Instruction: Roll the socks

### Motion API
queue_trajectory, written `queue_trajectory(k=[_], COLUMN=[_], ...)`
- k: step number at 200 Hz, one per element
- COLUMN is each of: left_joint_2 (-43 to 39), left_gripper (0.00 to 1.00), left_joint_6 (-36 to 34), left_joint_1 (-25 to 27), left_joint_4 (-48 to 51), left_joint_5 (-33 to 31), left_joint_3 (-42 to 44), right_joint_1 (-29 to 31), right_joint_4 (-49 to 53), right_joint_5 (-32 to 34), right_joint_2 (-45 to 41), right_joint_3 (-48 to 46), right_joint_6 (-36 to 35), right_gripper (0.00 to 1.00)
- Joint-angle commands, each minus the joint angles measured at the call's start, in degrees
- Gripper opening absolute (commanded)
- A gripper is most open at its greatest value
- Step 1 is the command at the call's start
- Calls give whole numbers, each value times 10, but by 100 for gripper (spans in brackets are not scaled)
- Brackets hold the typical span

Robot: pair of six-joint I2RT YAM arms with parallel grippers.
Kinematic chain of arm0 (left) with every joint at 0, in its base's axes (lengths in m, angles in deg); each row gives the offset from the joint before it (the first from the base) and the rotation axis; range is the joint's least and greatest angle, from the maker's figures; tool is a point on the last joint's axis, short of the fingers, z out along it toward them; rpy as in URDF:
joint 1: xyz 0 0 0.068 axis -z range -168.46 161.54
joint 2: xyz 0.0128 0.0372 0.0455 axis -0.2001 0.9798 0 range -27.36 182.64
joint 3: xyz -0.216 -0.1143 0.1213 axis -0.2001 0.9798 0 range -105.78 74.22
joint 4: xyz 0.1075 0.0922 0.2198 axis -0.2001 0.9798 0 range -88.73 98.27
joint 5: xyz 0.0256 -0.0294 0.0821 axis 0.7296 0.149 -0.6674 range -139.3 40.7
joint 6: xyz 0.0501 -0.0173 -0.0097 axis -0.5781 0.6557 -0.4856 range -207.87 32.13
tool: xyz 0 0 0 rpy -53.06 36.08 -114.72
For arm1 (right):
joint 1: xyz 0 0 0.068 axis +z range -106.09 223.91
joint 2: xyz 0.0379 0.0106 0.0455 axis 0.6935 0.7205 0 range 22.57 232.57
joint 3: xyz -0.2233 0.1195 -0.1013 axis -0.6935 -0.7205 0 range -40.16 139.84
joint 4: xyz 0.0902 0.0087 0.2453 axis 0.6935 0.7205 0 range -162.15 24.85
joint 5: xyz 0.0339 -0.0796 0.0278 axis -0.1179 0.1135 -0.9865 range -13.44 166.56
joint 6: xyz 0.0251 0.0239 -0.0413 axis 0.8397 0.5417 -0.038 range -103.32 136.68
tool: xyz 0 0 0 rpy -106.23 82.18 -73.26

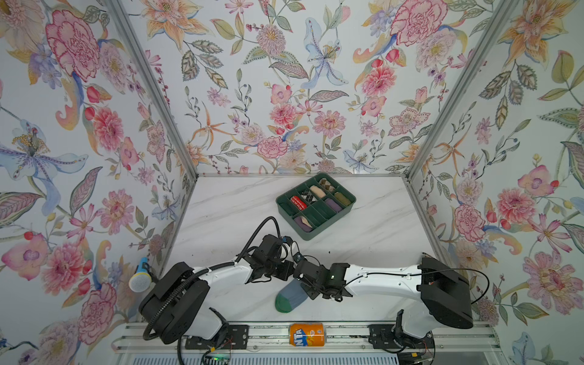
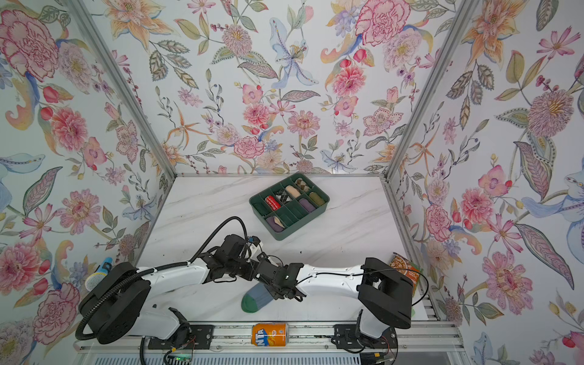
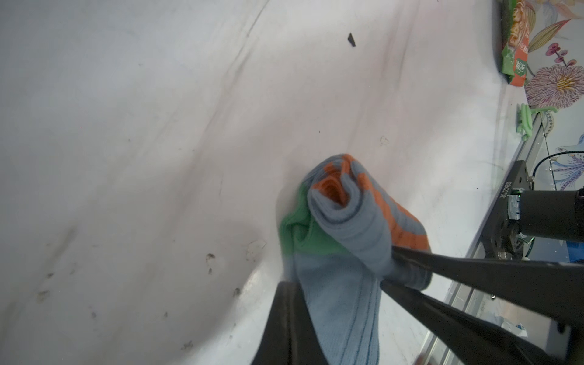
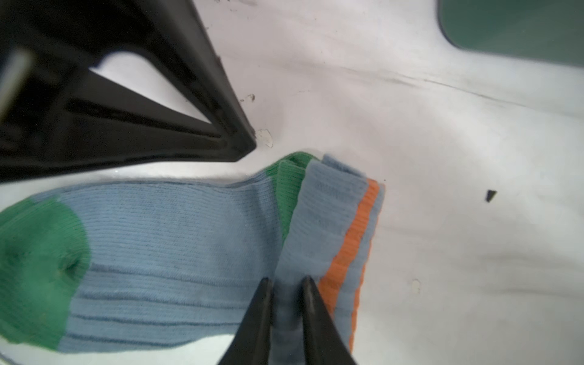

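Note:
The socks (image 4: 177, 252) lie flat on the white table, grey-blue with a green toe (image 1: 284, 305) (image 2: 249, 305). Their orange-striped cuff end is rolled up to the green heel (image 3: 347, 218). My right gripper (image 4: 286, 281) is shut on the blue outer layer of the roll, and it also shows in the left wrist view (image 3: 388, 267). My left gripper (image 3: 286, 284) is shut with nothing between its fingers. Its tip (image 4: 249, 147) stands right beside the socks' edge near the heel. In both top views the two wrists meet over the roll and hide it.
A green divided tray (image 1: 331, 222) (image 2: 304, 220) with several other rolled socks stands at the back. An orange soda can (image 1: 306, 334) lies on the front rail. A microphone (image 1: 140, 279) leans at the left wall, a snack packet (image 2: 406, 268) at the right.

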Motion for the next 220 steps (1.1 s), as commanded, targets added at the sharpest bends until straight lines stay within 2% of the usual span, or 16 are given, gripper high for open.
queue_trajectory(k=[1,49,129,174,220], left_joint_2=[-22,-58,-85,-55,4], left_gripper=[0,0,0,0,0], left_joint_6=[15,40,99,104,74], left_joint_1=[6,9,59,79,84], left_joint_4=[0,-4,-43,-54,-42], left_joint_5=[6,10,11,1,-23], left_joint_3=[6,28,74,70,54], right_joint_1=[-4,-25,-84,-115,-140], right_joint_4=[-19,-34,-75,-80,-81], right_joint_5=[-27,-83,-186,-208,-216], right_joint_2=[5,11,-5,3,13], right_joint_3=[-8,-19,-69,-93,-106], right_joint_6=[-6,1,55,86,101], right_gripper=[20,17,11,11,11])
